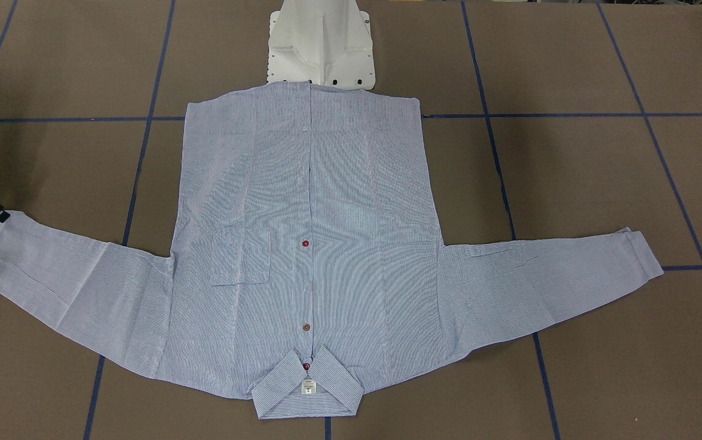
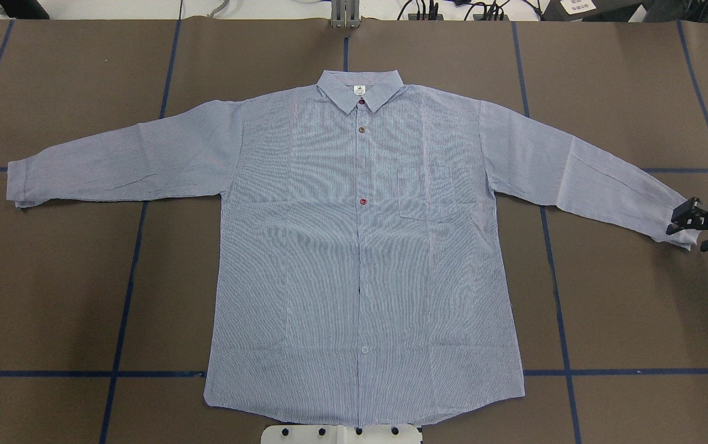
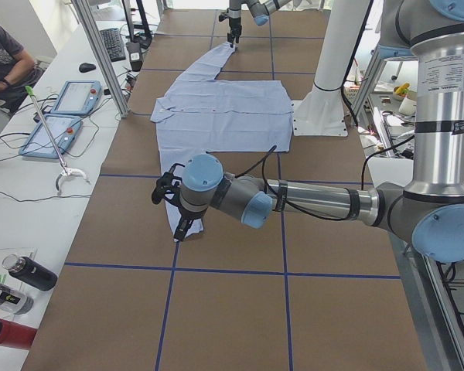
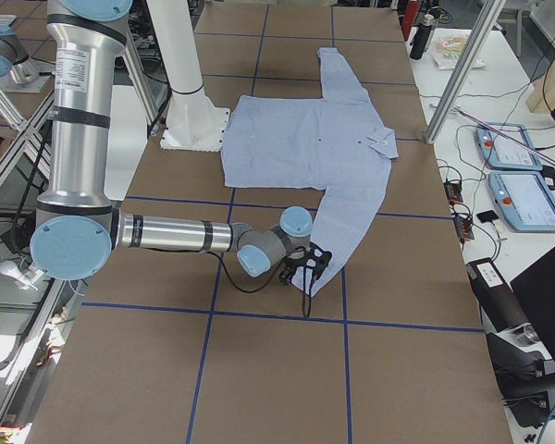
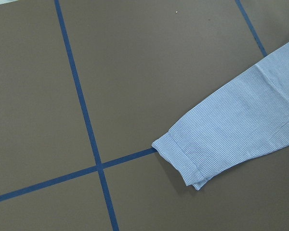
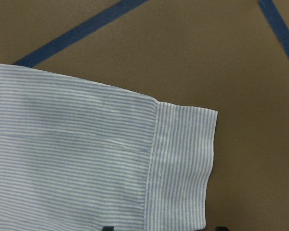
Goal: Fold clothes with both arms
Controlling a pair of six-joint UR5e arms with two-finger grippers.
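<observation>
At the right cuff of the shirt [image 2: 360,246], the right hand [image 2: 690,229] sits low, fingertips [image 6: 108,227] spread wide. The shirt lies flat, front up, sleeves outstretched on the tabletop [image 2: 638,308]. The left hand [image 3: 172,220] points down by the left cuff; its opening cannot be told.

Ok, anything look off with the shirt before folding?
Nothing serious: the light blue striped button-up shirt lies flat, sleeves spread. Only oddity: its lowest button is pale, unlike the darker buttons above.
</observation>
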